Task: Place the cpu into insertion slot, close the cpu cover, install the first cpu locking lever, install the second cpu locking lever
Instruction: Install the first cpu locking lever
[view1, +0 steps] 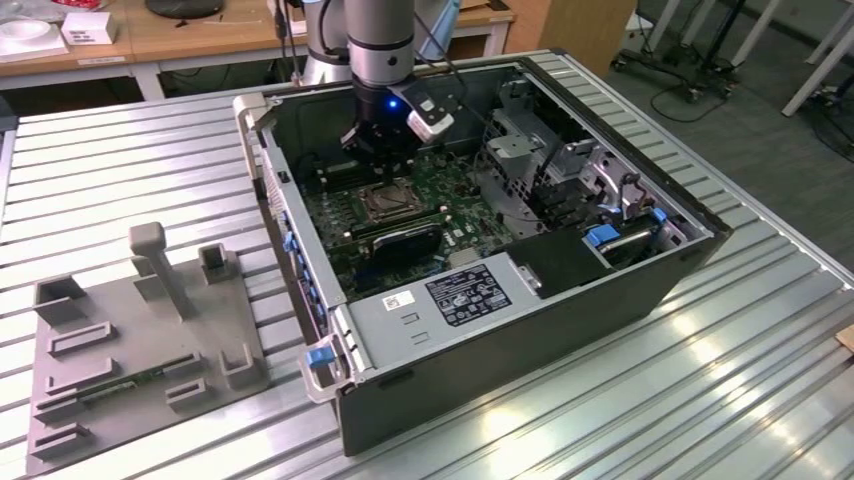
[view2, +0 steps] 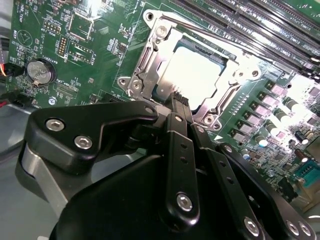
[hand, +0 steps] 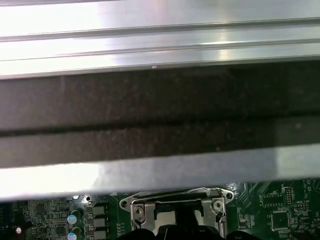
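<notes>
Jaws look pressed together at the tips, holding nothing, as the gripper (view2: 176, 97) hangs just over the insertion slot's (view2: 150, 65) near rim. Its body hides that edge. Inside lies the cpu (view2: 192, 72), flat, face up.

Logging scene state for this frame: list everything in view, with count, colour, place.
Open black desktop computer case: 1, black, lying on the ribbed metal table.
Green motherboard: 1, green, inside the case.
Square socket with silvery rim: 1, silver, on the motherboard.
Silvery metal frame cover: 1, silver, lying flat over the socket.
Flat grey metal cpu: 1, pale grey, seated in the cover's window.
Long black memory slots: several, black, beside the socket.
Round coin battery: 1, silver, on the motherboard.
Grey fixture tray: 1, grey, on the table at the exterior view's left.
Black pincer: 1, black, tip at the cover's edge.
</notes>
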